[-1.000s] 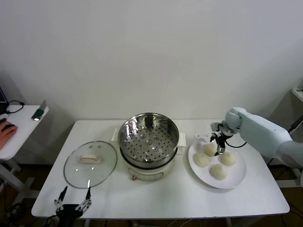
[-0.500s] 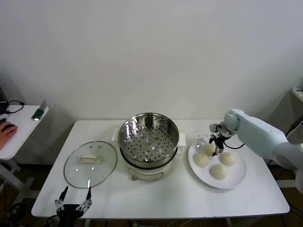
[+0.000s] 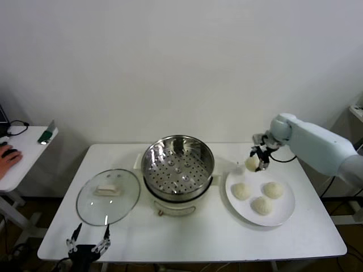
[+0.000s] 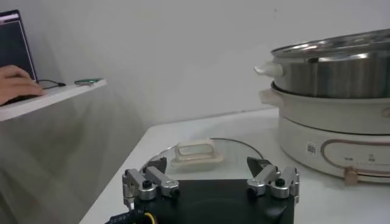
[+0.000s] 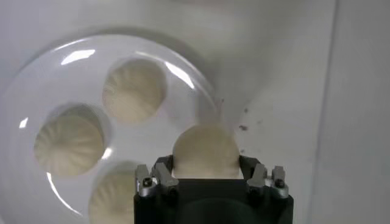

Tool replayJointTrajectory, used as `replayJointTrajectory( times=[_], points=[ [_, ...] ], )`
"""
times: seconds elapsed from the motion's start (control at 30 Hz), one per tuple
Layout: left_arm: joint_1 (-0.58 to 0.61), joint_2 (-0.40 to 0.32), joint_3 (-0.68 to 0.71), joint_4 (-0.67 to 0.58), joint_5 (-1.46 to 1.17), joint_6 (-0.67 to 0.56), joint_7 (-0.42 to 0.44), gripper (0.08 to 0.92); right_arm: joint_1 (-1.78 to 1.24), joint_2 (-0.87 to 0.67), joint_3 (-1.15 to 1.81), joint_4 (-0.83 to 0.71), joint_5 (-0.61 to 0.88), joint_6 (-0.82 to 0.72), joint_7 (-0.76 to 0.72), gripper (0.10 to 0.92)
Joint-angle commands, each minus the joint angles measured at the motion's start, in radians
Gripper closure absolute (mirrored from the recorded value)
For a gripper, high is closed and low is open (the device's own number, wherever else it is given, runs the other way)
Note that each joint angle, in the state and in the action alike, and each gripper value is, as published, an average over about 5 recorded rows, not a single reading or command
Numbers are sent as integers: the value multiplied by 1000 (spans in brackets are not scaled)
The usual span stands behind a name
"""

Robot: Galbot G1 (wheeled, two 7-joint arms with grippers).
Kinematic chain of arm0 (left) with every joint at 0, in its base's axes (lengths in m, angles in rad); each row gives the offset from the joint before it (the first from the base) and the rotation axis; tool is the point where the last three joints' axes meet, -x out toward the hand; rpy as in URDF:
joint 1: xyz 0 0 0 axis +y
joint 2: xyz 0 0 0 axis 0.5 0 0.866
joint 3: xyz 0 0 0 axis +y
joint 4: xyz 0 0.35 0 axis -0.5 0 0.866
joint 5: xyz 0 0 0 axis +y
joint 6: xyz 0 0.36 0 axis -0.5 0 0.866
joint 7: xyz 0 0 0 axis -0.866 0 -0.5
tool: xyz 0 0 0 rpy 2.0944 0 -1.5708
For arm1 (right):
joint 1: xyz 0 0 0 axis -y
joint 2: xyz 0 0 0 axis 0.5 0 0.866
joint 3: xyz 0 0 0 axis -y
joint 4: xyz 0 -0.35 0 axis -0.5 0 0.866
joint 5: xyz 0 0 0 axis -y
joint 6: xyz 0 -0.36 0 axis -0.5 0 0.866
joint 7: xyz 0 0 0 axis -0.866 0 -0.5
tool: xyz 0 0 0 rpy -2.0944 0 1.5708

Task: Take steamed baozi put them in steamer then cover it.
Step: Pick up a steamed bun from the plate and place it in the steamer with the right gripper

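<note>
The steamer (image 3: 178,168) stood at frame centre on the surface (image 3: 193,238). The cover (image 3: 108,196) lay flat at its left. The plate (image 3: 283,212) sat at right, carrying three baozi (image 3: 262,205). A fourth baozi (image 3: 252,164) was held in the right pincer (image 3: 258,161) above the plate's upper-left rim. The left pincer (image 3: 87,245) sat at lower left, below the cover.

The whole table (image 3: 187,238) is seen from above and in front by the head view. From low at the near left edge, the cover (image 4: 204,155) and steamer (image 4: 341,79) are viewed closely across the table, both shared with the head view. The plate (image 5: 55,73) is viewed straight down, close, also shared.
</note>
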Motion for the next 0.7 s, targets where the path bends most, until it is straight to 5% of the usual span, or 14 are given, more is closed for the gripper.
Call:
replayJointTrajectory(
  times=[0.03,0.4,0.7],
  points=[
    [0,2,6,-7,2,1,1,177,370,3,-166,300,67,106,-3,321],
    [2,2,14,-8,1,-2,0,177,453,156,-213,442,32,322,82,321],
    [1,-1,21,-17,4,2,1,177,315,312,-185,328,-210,511,179,321]
  ],
)
